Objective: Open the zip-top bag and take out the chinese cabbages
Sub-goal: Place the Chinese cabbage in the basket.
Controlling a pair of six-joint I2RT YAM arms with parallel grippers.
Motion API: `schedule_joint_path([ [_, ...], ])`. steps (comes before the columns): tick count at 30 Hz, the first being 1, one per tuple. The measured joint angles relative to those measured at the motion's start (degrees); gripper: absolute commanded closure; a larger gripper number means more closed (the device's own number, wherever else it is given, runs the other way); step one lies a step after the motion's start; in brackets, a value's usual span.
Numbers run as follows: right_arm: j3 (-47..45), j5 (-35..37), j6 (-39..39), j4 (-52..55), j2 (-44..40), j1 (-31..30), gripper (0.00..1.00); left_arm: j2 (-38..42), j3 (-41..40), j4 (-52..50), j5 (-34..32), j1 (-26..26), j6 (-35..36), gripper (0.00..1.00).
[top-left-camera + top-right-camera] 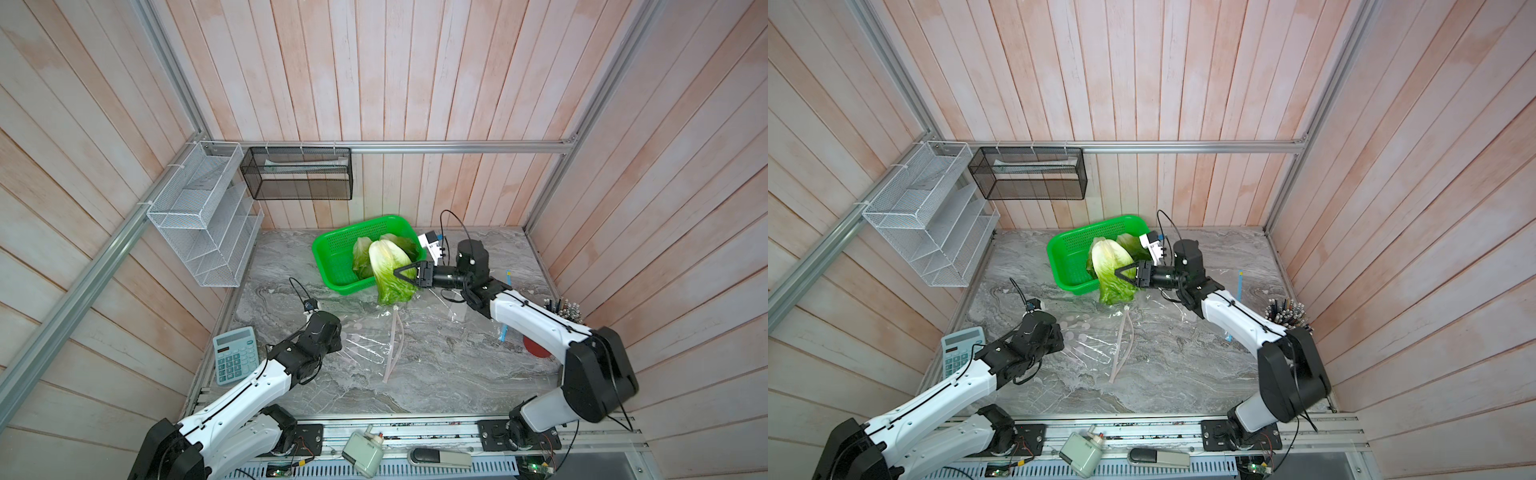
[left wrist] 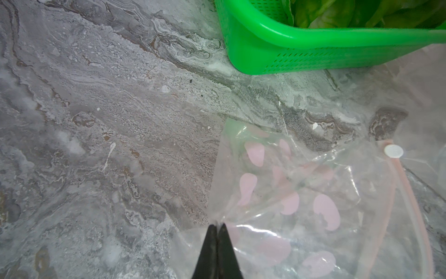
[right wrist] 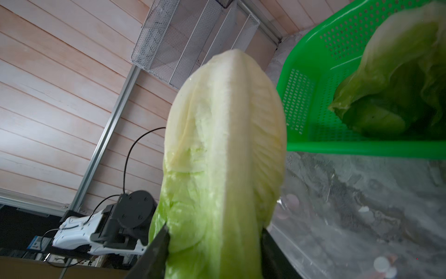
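Observation:
The zip-top bag [image 1: 374,345] [image 2: 301,193] is clear with pink spots and a pink zip strip, and it lies flat on the marble table. My left gripper [image 2: 218,225] is shut on a pinch of its film at the left edge. My right gripper [image 1: 401,273] [image 3: 214,234] is shut on one chinese cabbage [image 1: 384,257] [image 3: 224,132]. It holds the cabbage in the air over the front rim of the green basket [image 1: 318,253] [image 2: 313,38], leaf tips hanging down. Two more cabbages [image 1: 361,255] [image 1: 399,241] lie inside the basket.
A calculator [image 1: 235,353] lies at the table's left edge beside my left arm. A white wire rack [image 1: 208,216] and a black mesh basket [image 1: 297,172] hang on the walls. A red pen holder [image 1: 565,311] sits by my right arm.

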State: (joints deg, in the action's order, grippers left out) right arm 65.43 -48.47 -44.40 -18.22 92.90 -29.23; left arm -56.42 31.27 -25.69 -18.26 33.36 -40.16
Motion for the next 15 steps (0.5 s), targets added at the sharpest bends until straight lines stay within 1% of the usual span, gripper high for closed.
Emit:
schedule_joint_path([
  [8,26.6,4.5,4.42,3.82,27.06,-2.62,0.49,0.09,0.0,0.44,0.02,-0.07,-0.59,1.0],
  [12,39.1,5.75,5.42,7.65,38.42,-3.5,0.49,0.09,0.0,0.76,0.04,-0.13,-0.55,1.0],
  [15,49.31,6.82,6.8,12.55,45.79,-4.15,0.48,0.15,0.0,0.85,0.2,-0.33,-0.39,1.0],
])
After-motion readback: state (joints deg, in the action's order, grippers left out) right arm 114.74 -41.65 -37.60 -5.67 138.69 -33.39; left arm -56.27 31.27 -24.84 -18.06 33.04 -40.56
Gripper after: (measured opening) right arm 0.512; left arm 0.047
